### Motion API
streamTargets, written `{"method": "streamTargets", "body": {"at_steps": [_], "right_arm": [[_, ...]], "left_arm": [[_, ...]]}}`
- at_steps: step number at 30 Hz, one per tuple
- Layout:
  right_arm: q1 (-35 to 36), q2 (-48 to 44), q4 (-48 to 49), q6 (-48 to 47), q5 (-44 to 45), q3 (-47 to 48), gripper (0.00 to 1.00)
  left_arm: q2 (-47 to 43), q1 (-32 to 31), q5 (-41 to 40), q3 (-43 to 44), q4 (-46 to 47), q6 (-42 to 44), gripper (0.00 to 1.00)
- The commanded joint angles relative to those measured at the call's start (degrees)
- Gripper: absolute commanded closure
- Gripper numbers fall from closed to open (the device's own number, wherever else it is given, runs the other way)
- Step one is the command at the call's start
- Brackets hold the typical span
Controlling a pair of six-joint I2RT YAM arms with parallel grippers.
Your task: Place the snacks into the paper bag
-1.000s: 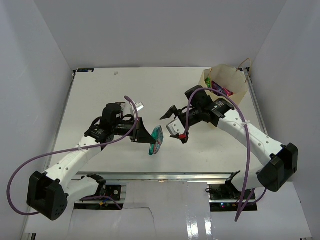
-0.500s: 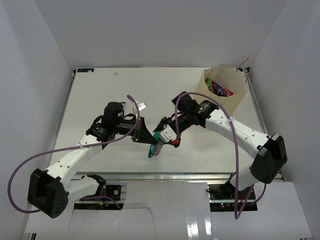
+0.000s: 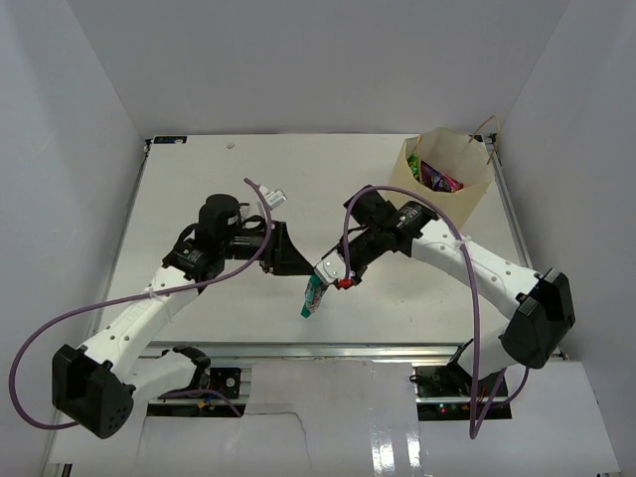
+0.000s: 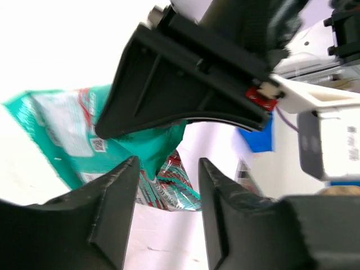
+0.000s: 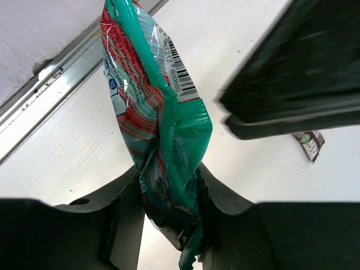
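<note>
I see right end effector [image 3: 331,273] clamped on teal packet [image 3: 313,296], left end effector [image 3: 286,250] open, empty; I'd lift clear, swing over paper bag [image 3: 475,171], drop.

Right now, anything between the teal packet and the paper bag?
Nothing visible. The teal packet hangs clamped in the right gripper; only that arm itself spans the bare table toward the paper bag. The left gripper sits open on the far side.

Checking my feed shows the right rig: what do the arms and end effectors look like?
The left arm and right arm have white links, black joints and purple cables. The left end effector and right end effector have black wedge-shaped fingers; the right carries a red tab.
</note>
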Motion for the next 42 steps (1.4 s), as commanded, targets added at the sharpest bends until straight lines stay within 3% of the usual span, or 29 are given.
{"method": "streamTargets", "body": {"at_steps": [1,4,8,12,15,19,24,30,42], "right_arm": [[-0.86,-4.73,-1.43,3.21,-1.11,-0.6,0.77],[-4.02,-7.29,-1.26,7.25,-4.18,-0.34,0.79],[-13.13,-9.93,0.93,19.79,-10.95,5.19,0.84],[-22.64,-12.21,14.33,46.19,-15.71,14.06,0.89],[-29.06,-12.65,25.24,61.07,-13.08,20.13,0.92],[-35.91,-11.96,33.7,72.97,3.48,25.58,0.92],[-44.79,-9.85,37.94,78.18,21.78,26.38,0.92],[-46.13,-7.65,39.88,73.45,31.65,20.06,0.92],[-46.13,-9.84,45.15,62.64,36.06,2.13,0.84]], "left_arm": [[-4.7,0.39,-5.51,5.4,-1.78,4.67,0.39],[-8.31,0.48,-13.76,7.08,-4.41,7.22,0.29],[-12.88,0.48,-27.29,6.56,-8.02,8.89,0.15],[-14.99,0.48,-37.05,4.19,-9.87,8.98,0.13],[-14.65,0.57,-40.14,2.6,-10.31,8.45,0.11],[-12.63,0.57,-41.64,2.42,-10.57,8.71,0.11],[-12.1,0.57,-44.45,2.69,-10.75,9.86,0.11],[-10.52,0.57,-49.28,2.6,-12.07,10.65,0.11],[-4.28,1.18,-52.63,2.6,-11.45,11.79,0.1]]}}
